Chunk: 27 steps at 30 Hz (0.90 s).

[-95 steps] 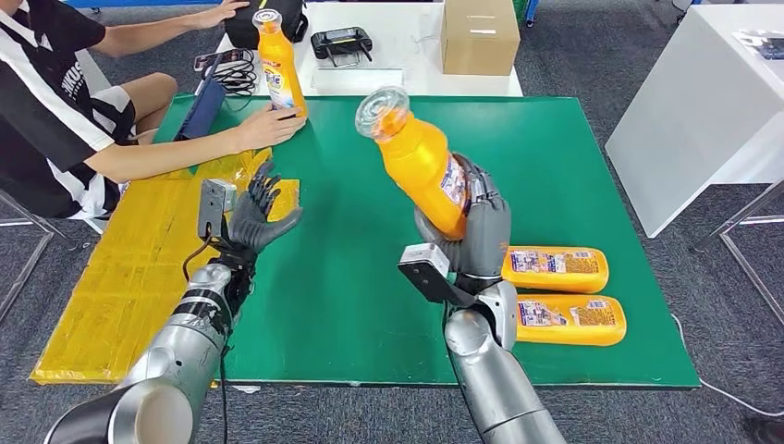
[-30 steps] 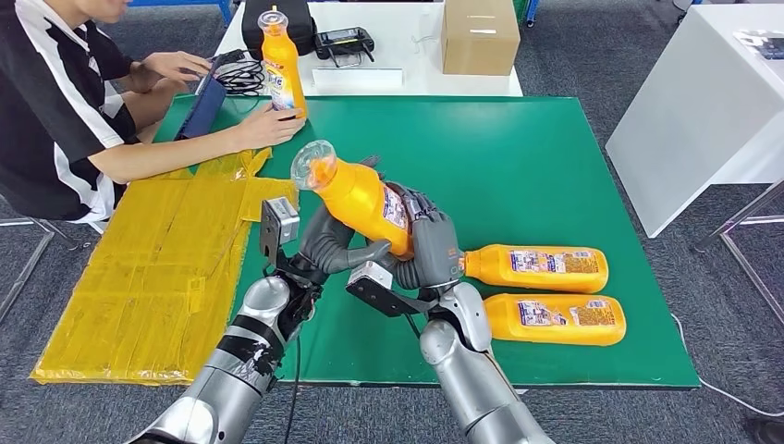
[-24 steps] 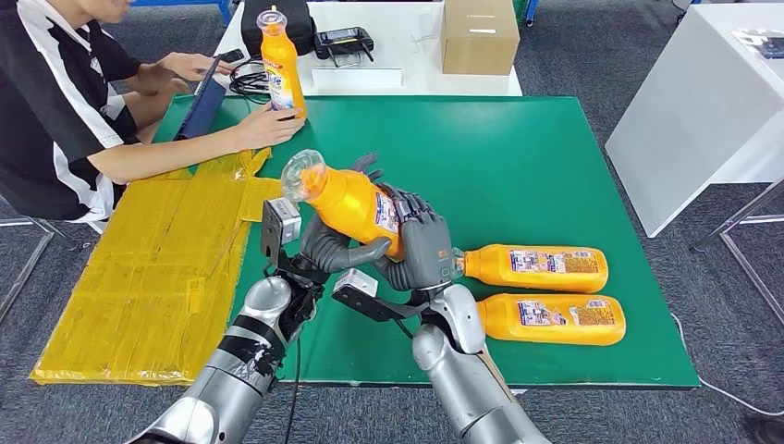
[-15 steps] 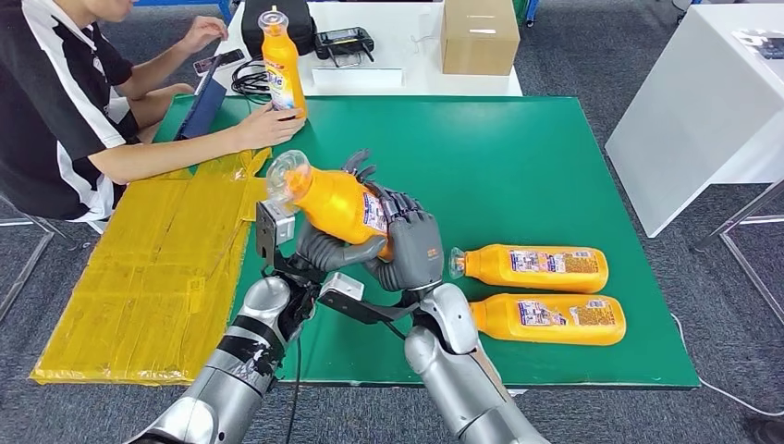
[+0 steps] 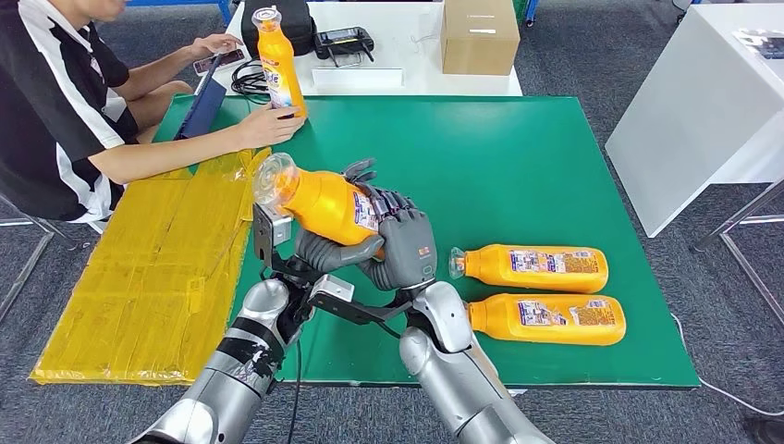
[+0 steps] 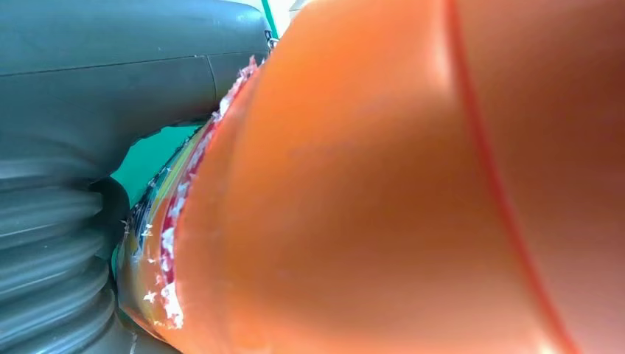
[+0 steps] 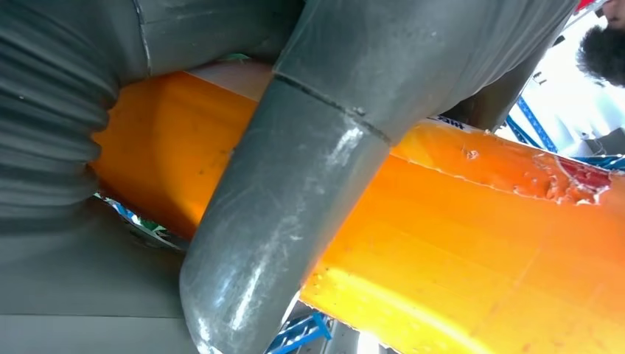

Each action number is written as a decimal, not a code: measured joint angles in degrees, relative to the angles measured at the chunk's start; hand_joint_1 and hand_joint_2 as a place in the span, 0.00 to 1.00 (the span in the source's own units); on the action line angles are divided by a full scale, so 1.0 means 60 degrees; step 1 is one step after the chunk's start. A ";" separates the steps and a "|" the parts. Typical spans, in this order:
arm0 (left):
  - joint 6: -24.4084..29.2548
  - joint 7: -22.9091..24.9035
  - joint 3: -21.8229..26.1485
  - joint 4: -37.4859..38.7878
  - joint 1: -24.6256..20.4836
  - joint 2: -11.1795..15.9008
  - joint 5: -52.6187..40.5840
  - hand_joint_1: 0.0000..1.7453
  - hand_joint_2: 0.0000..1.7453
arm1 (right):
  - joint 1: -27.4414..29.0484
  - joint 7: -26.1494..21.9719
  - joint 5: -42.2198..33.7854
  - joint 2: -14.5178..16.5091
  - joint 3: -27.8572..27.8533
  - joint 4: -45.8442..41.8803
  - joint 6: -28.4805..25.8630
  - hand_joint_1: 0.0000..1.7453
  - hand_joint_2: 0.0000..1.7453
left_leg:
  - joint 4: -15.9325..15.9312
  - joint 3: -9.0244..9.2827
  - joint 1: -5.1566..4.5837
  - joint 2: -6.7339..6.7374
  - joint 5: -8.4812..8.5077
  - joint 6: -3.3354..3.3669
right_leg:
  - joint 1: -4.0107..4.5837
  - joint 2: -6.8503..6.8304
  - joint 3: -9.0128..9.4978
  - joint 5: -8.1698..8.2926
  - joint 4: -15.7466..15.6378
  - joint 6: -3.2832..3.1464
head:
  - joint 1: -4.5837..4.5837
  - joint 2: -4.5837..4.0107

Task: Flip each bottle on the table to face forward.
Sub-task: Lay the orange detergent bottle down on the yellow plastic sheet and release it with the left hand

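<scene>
Orange bottle (image 5: 325, 203): it is being held up in the air over the green table (image 5: 518, 157), near the table's 8 o'clock side, tipped over with its clear cap pointing toward 10 o'clock.
What is changing: a few seconds ago the right hand was holding it alone, almost standing up, in the middle. Now it is leaning far over and moving to the robot's left.
Right hand (image 5: 399, 250): its fingers are wrapping tight around the fat end of the bottle.
Left hand (image 5: 328, 248): it was open and far away before. Now it is cupping the bottle from below, so both hands are gripping it.
What this means: I think the robot is passing or turning the bottle between its hands.
Other bottles (image 5: 536, 267): two are lying flat at the table's 4 o'clock side, waiting.
Person (image 5: 55, 102): holding one standing bottle (image 5: 280, 65) at 11 o'clock.
</scene>
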 joint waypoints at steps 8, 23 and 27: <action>0.0312 0.0040 0.0101 -0.0004 0.0066 -0.0020 0.0089 1.00 1.00 | 0.0055 -0.0099 -0.0005 0.0003 0.0002 0.0005 -0.0043 1.00 1.00 | 0.0000 0.0000 0.0000 0.0000 0.0000 0.0000 | 0.0000 0.0000 -0.0001 0.0000 0.0000 0.0000 | 0.0001 0.0000; 0.0645 0.0202 0.0292 -0.0153 0.0096 -0.0095 -0.0016 1.00 1.00 | 0.0351 -0.0029 0.0407 0.0003 -0.0004 -0.0302 -0.0198 0.00 1.00 | 0.0000 -0.0001 0.0001 -0.0001 0.0000 0.0000 | 0.0000 0.0000 -0.0001 0.0000 0.0000 0.0000 | 0.0001 0.0000; 0.0850 0.0271 0.0386 -0.0184 -0.0026 -0.0092 -0.0021 1.00 1.00 | 0.0553 -0.0041 0.0527 0.0012 0.0060 -0.0470 -0.0292 0.00 1.00 | -0.0001 -0.0002 0.0001 -0.0001 0.0000 0.0000 | 0.0001 0.0000 -0.0001 0.0000 0.0001 0.0000 | 0.0001 0.0000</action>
